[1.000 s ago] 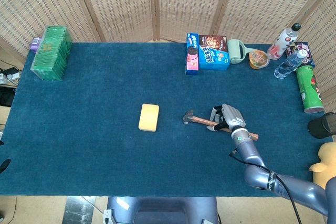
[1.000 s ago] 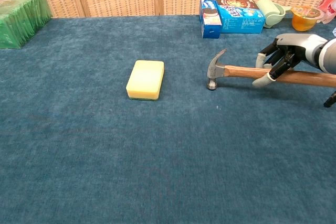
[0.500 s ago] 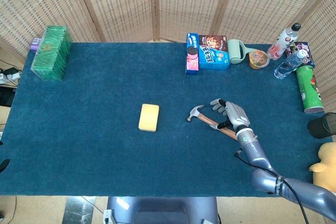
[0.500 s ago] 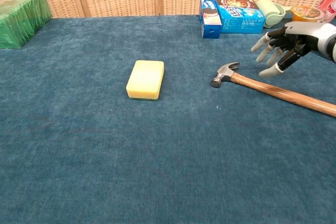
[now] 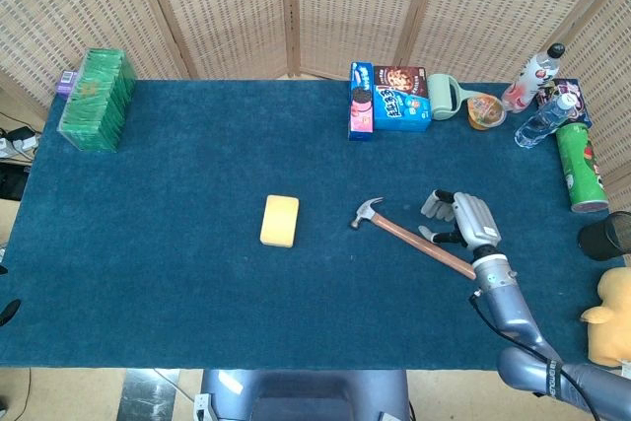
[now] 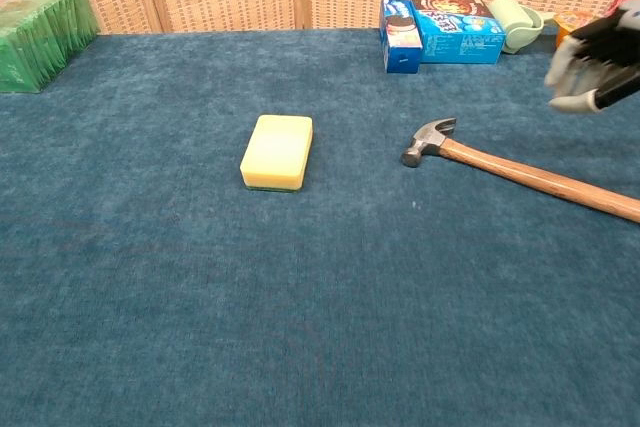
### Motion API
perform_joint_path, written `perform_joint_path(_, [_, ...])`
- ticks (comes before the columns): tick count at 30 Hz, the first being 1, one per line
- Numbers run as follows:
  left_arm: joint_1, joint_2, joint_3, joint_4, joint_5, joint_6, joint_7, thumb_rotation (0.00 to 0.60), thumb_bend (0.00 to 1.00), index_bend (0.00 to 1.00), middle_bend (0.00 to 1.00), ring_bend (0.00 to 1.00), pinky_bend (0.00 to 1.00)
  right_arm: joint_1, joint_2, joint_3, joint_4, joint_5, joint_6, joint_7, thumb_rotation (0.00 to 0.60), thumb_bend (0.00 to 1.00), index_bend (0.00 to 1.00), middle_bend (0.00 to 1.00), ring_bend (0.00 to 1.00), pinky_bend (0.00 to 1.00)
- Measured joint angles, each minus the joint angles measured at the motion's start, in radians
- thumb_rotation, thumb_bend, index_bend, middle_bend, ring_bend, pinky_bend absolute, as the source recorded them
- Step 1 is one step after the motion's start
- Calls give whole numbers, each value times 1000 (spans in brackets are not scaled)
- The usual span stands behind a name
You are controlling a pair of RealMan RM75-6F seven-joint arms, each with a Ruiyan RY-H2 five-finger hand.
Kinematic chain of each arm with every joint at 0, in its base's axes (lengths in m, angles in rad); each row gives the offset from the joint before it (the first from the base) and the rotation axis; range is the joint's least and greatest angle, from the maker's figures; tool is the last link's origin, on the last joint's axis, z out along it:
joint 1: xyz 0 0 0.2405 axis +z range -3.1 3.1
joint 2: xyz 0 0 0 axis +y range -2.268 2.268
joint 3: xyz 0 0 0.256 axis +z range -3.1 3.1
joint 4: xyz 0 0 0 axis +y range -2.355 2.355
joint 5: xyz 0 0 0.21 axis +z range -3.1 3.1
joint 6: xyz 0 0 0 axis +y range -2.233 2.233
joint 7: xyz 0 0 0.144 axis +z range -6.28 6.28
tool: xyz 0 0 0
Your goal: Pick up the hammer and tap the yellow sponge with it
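Since a second ago my right hand [image 5: 470, 221] has let go of the hammer [image 5: 411, 239] and pulled off toward three o'clock; the hammer has swung round and now lies free on the blue table cloth [image 5: 177, 244].

Going left to right: I see a green stack of packets [image 5: 96, 99] at about ten o'clock near the far left edge. The yellow sponge [image 5: 279, 220] lies flat near the middle of the cloth, well apart from everything. At its three o'clock lies the hammer, head nearest the sponge, wooden handle running off toward four o'clock. My right hand sits just past the handle with fingers half curled and nothing in them; in the chest view it shows only at the right edge. Snack boxes [image 5: 388, 101] stand at one o'clock. I cannot see my left hand.
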Motion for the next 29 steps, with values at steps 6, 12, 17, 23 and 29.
perform_joint_path(6, [0,-42,1,38,13,11,-22,600,223,422,327,233,164,-92,17,-66,5,-122,184,-116,600,373,591,609,607,565])
perform_joint_path(12, [2,-74,8,61,21,14,-30,600,223,423,326,233,164,-182,28,-124,12,-197,296,-167,600,373,615,624,615,567])
perform_joint_path(17, [9,-73,21,44,22,8,-20,600,223,422,326,233,164,-245,46,-161,11,-241,358,-172,600,374,618,625,615,567])
perform_joint_path(23, [18,-70,26,20,27,22,3,600,223,422,326,233,164,-299,76,-181,-4,-279,406,-141,600,370,617,626,615,567])
perform_joint_path(29, [14,-73,27,-2,36,17,30,600,223,422,326,233,164,-329,106,-186,-19,-309,427,-122,600,370,618,625,615,567])
